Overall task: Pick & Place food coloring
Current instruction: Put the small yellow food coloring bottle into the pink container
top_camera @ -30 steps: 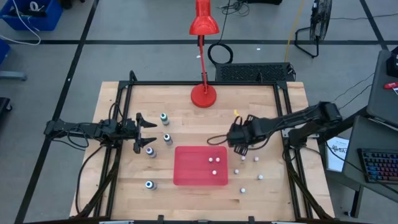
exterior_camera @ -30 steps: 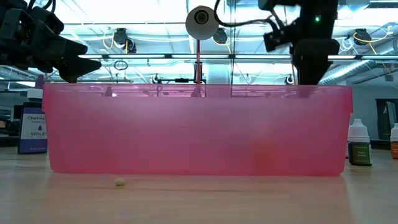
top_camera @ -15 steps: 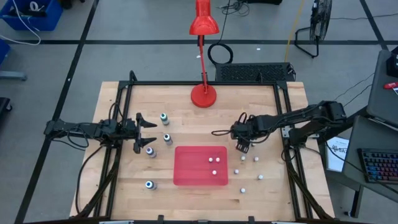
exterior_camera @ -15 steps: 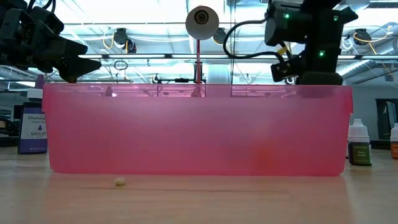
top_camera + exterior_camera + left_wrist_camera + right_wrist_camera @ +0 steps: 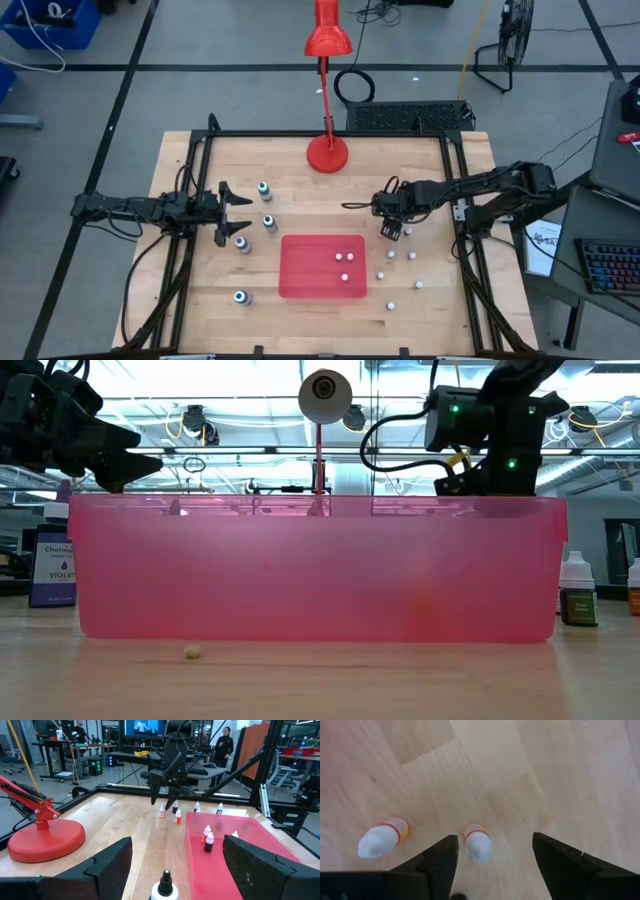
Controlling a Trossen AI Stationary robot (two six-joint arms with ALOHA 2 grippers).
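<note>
The wooden table carries a red desk lamp at its far edge and a flat red tray near the middle. From the low view the tray's translucent pink wall fills most of the width. The left arm waits over the table's left side, its left gripper with fingers spread wide and empty, hovering among four food coloring bottles that stand on the wood to the left of the tray. The right gripper hangs just off the tray's far right corner; in its wrist view its fingers stand apart, holding nothing, directly above two white-capped bottles with orange and red bands. Three white-capped bottles stand inside the tray, toward its right side, and several more stand scattered on the table to the right of the tray.
</note>
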